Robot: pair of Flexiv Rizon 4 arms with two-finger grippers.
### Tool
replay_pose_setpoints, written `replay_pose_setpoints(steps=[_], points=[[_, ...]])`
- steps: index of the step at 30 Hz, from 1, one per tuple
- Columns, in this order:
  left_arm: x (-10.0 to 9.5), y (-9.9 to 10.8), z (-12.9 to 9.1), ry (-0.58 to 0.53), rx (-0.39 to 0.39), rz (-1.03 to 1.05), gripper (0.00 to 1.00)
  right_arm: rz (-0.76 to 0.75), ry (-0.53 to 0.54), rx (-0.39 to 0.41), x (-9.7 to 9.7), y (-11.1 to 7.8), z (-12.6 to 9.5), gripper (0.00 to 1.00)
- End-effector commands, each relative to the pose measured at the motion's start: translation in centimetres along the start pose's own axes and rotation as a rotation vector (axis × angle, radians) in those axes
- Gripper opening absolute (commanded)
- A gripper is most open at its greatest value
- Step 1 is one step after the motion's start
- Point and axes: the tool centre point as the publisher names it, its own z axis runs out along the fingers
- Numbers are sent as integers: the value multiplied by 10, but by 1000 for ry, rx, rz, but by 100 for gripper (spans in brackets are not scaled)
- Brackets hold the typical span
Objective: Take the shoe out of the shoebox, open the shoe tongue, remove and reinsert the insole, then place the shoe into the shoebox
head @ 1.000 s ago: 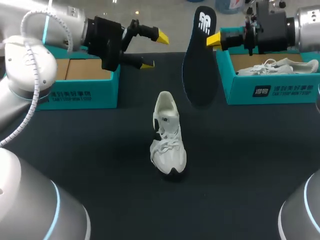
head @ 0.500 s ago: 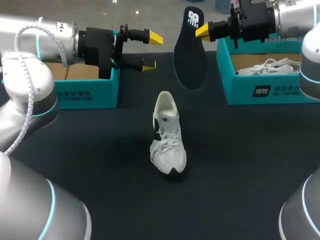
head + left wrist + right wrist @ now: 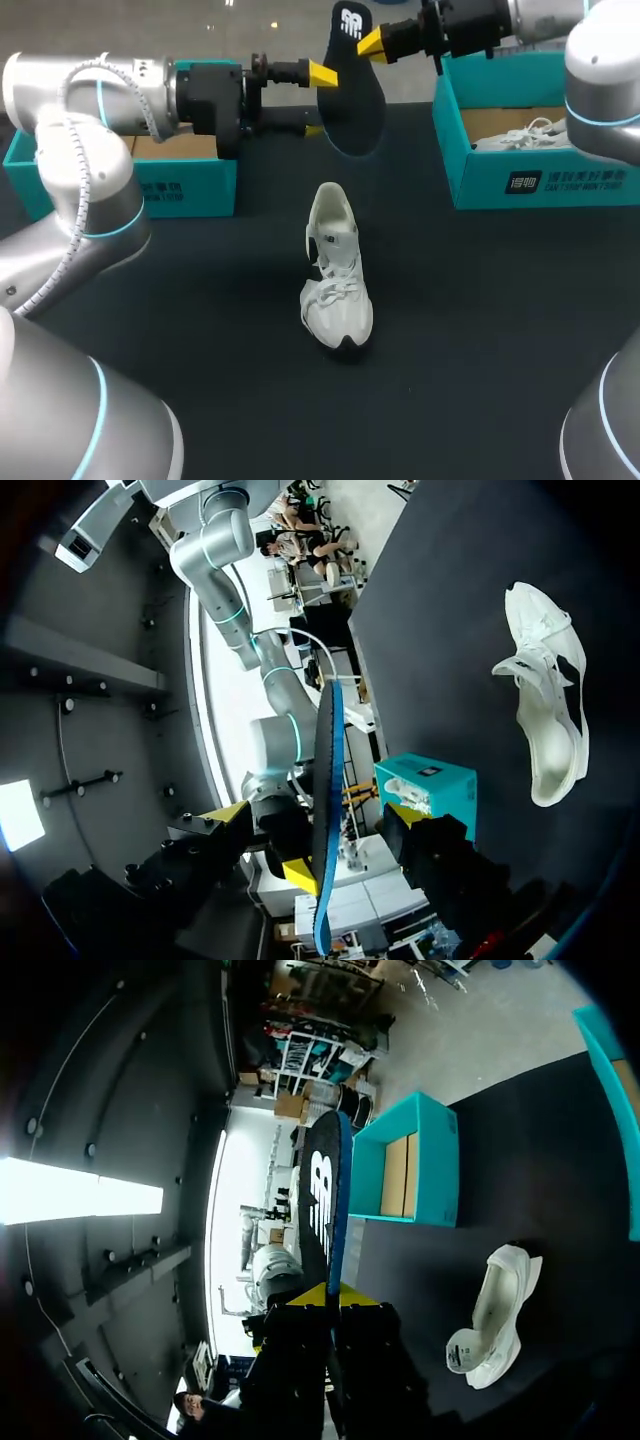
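My right hand (image 3: 372, 44) pinches the insole (image 3: 354, 110) upright beyond the shoe (image 3: 335, 270); my left hand (image 3: 318, 102), wide, flanks it, likely to regrip.

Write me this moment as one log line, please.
stage: insole out of shoe | right gripper: shut on insole, held aloft | left gripper: open, insole between fingers | shoe: on table

Dark flat insole (image 3: 328, 740), blue-edged, edge-on mid-frame between spread fingers of left gripper (image 3: 318, 813), clear of both. White lace-up shoe (image 3: 545, 720) on black table (image 3: 450, 600), well apart.
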Motion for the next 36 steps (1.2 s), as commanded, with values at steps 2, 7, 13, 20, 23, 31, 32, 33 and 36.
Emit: replay_pose_setpoints(steps=[2, 7, 13, 20, 23, 31, 32, 33, 36], points=[[5, 4, 4, -16, 1, -2, 25, 7, -3, 11, 1, 2, 4, 0], [8, 6, 7, -26, -14, -9, 0, 14, 10, -7, 4, -4, 5, 0], [10, 8, 9, -28, -19, -11, 0, 14, 29, -14, 7, -13, 7, 0], [11, 7, 8, -33, -20, -17, 0, -55, 82, -91, 9, -23, 5, 100], [10, 6, 5, -37, -21, -17, 0, -85, 96, -123, 6, -30, -3, 100], [10, 5, -3, -72, -8, -37, 0, -133, 128, -127, -6, -56, -28, 100], [10, 5, -4, -74, -6, -40, 0, -135, 129, -124, -9, -60, -31, 100], [10, 5, -4, -76, -3, -43, 0, -134, 132, -121, -11, -64, -34, 100], [11, 4, -7, -81, 1, -50, 0, -129, 131, -108, -18, -74, -44, 100]])
